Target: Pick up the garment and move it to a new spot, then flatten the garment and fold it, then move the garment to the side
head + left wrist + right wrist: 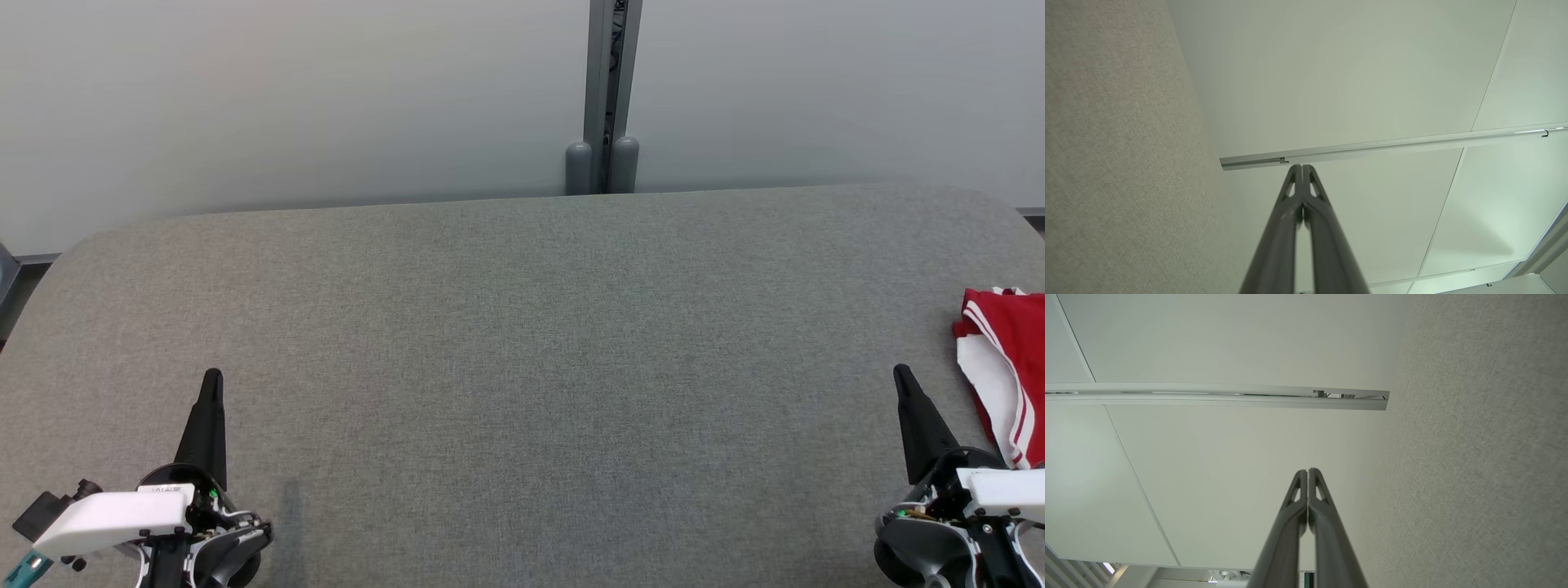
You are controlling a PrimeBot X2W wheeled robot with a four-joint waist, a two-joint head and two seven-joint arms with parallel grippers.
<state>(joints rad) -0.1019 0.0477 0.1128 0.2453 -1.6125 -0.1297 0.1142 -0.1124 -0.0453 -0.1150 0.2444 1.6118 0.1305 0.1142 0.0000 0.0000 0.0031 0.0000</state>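
Your left fingers [206,425] at 8 o'clock and right fingers [918,425] at 4 o'clock are both pressed together, holding nothing, over the grey bench [522,327]. The red-and-white garment [1012,343] lies folded at 3 o'clock, just beside your right fingers

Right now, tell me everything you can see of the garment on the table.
The garment is red cloth with white stripes along its edges and a white panel, soft and thin-looking. It lies folded on the grey table near its right end, partly cut off by the picture. The shut right gripper stands beside it, fingers apart from it.
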